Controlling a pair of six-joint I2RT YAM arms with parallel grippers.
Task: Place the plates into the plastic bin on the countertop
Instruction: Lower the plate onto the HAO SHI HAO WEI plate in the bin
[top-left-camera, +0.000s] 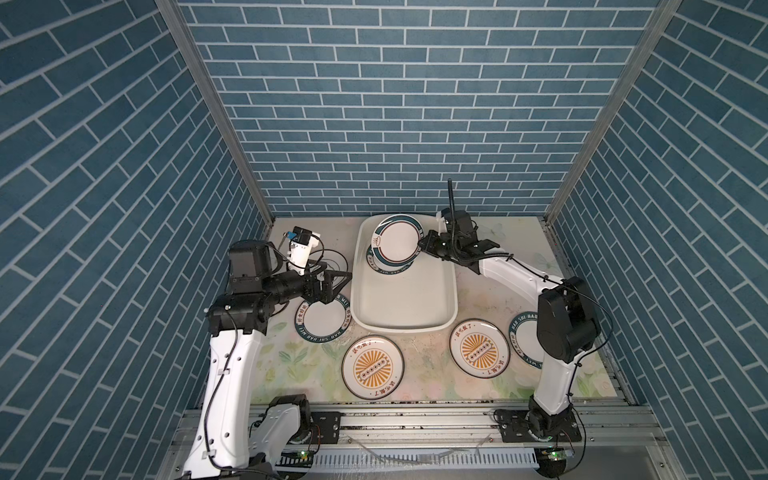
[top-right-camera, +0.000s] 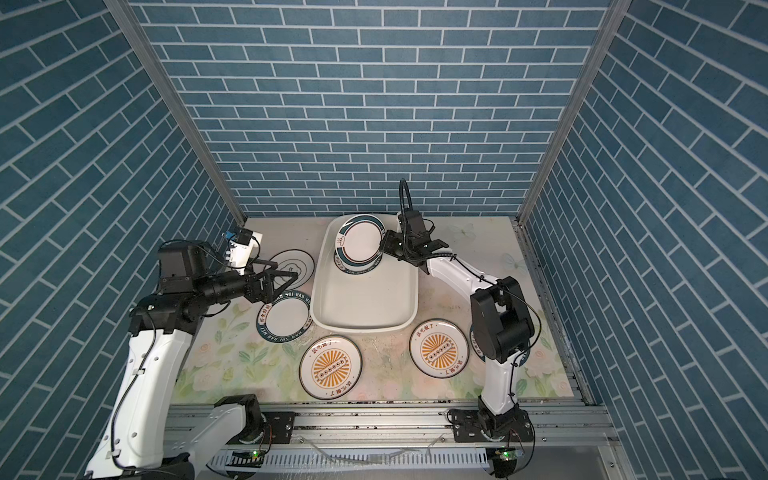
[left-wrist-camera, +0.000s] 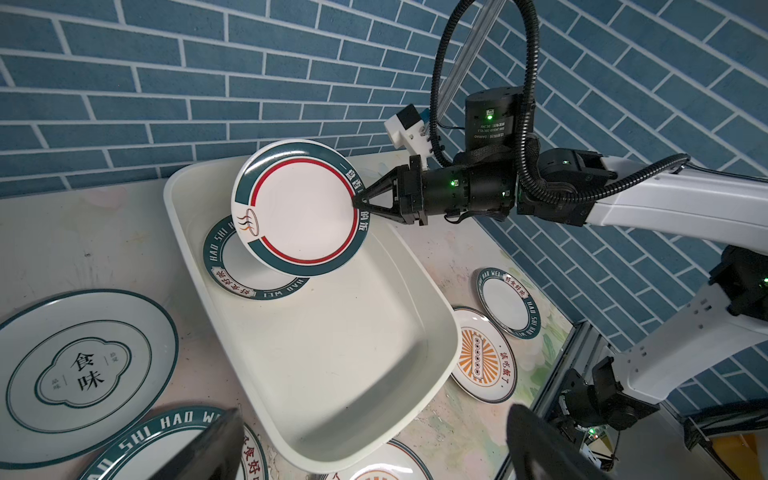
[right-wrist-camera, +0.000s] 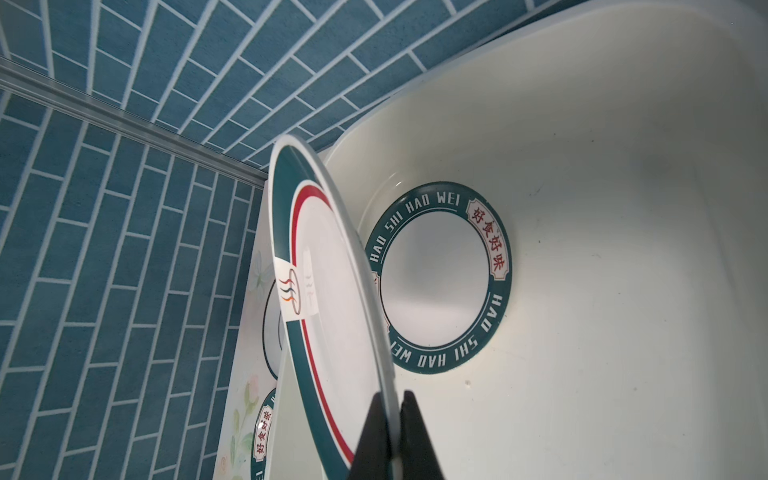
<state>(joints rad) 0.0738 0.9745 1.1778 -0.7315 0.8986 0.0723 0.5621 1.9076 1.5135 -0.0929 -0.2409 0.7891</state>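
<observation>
top views: right pincer (top-left-camera: 420, 246) pinching rim of red-ringed plate (top-left-camera: 394, 241). plate tilted over far end of plastic bin (top-left-camera: 405, 299), likely for lowering onto lettered plate (top-right-camera: 353, 271) lying flat inside. left pincer (top-right-camera: 286, 270) spread, empty, beside bin above surface (top-left-camera: 291, 365). sunburst plates (top-left-camera: 373, 365) wait in front, not in way.
left wrist: held plate's low edge near lettered plate, contact unclear. near half of bin bare.
right wrist: pincer tips pressed on plate rim, plate seen edge-on. bin wall close behind it.

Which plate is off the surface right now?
The red-ringed plate, pinched at its rim by the right gripper, tilted over the plastic bin. The rest lie flat: one lettered plate in the bin, others on the countertop.
</observation>
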